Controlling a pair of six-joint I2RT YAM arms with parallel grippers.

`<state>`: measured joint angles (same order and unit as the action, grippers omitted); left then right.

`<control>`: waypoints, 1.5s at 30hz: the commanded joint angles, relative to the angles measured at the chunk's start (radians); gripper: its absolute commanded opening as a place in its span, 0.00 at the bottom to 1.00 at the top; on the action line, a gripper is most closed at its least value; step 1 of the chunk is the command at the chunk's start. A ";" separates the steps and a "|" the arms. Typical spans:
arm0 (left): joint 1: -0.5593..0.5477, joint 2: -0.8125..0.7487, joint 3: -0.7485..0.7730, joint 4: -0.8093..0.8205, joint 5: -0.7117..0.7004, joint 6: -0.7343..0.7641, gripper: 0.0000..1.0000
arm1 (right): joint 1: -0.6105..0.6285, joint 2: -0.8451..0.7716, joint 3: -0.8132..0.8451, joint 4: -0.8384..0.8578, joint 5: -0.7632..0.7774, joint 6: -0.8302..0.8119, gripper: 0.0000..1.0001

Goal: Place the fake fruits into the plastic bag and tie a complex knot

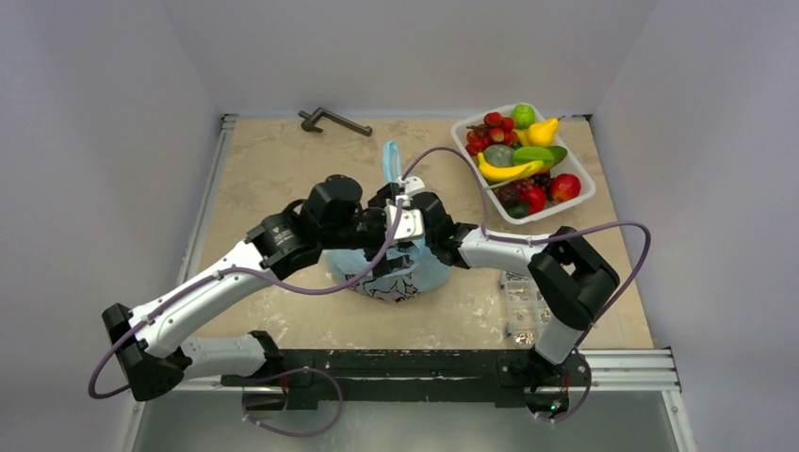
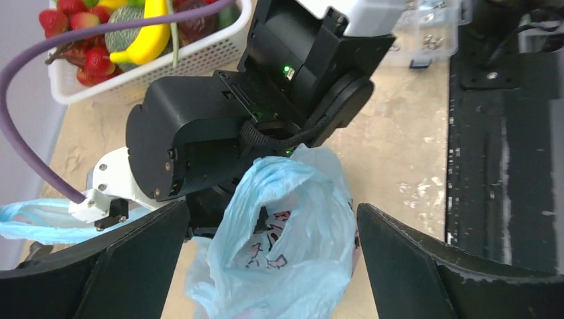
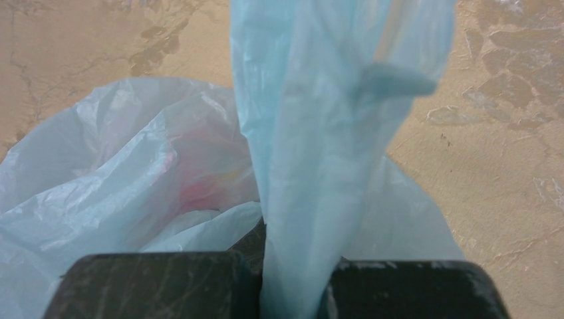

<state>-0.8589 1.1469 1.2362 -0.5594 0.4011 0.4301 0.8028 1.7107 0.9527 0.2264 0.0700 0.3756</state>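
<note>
Step in hand, as judged: getting the plastic bag (image 1: 424, 275) held open by a handle so that loading can go on. Knotting looks premature. The fake fruits (image 1: 513, 169) are lying heaped in the white tray (image 1: 577, 165) at the far right of the table (image 1: 273, 169), well apart from the bag. Pinkish colour is showing through the film in the right wrist view; print or fruit, cannot tell.

Bag is sitting mid-table, beyond the arm bases and under both wrists. One handle loop (image 3: 312, 133) is running up and away toward the far side.

Right gripper (image 3: 292, 286): pinching that loop, jaws closed down to the thickness of the gathered film. Right arm is reaching in from the right, forearm low and roughly level, wrist over the bag's far edge.

Left gripper (image 2: 273, 212): spread wide and gripping nothing, its fingers (image 2: 120, 266) straddling the bag's crumpled mouth from above. Left arm is stretching in from the near left, wrist pitching downward.

To do well:
- Keep the loop taut but not hauled, since thin film is likely to tear or drag the bag along.
- Bring the left fingers onto the opposite rim or the second handle, not onto the printed panel.
- Watch the two wrists, which are crowding each other closely, and the purple cable (image 1: 443, 149) arching over them.
</note>
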 commanded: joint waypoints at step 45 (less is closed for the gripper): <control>0.701 0.144 -0.048 0.663 0.565 -0.956 0.00 | -0.188 -0.346 0.019 -0.208 -0.315 -0.511 0.87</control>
<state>-0.1665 1.2743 1.1435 0.0238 0.8974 -0.5167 0.6312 1.4647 0.9237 0.1043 -0.1360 -0.0475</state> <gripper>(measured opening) 0.008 0.832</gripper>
